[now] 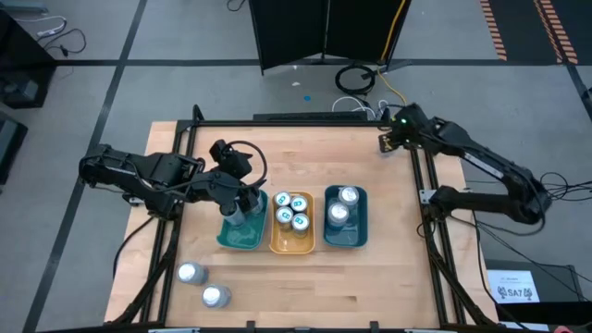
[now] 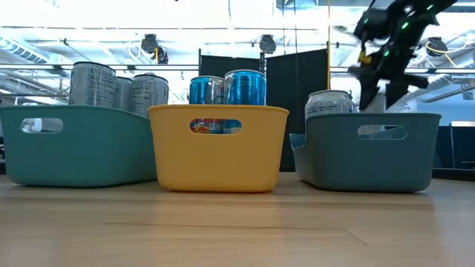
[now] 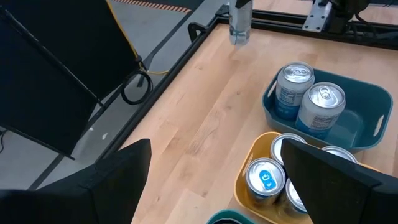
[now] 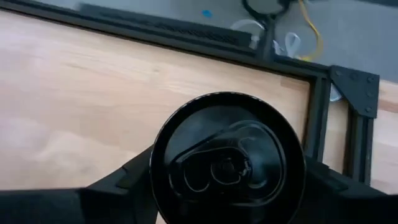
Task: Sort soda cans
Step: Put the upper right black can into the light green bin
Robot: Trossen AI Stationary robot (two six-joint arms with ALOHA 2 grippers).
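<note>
Currently: three trays sit in a row mid-table — teal tray (image 1: 242, 242), orange tray (image 1: 291, 242), blue tray (image 1: 346, 239).

- Left gripper (image 1: 242, 205) is over the teal tray w/ a grey can (image 1: 237, 216) well below it; in left wrist view its fingers (image 3: 118, 180) stand wide apart. Actual grip not visible from above, but it's not closed on the can.
- Right gripper (image 4: 227, 177) at far right corner of table, clamped on a can (image 4: 227, 157), fingers tight on both sides of it.
- Orange tray holds cans w/ blue-green top marks (image 1: 289, 211), upright, touching each other.
- Blue tray holds two silver-topped cans (image 1: 342, 205), side by side.
- Two loose silver cans (image 1: 203, 285) upright on the table (image 1: 388, 185), near edge, left side, just beside each other.
</note>
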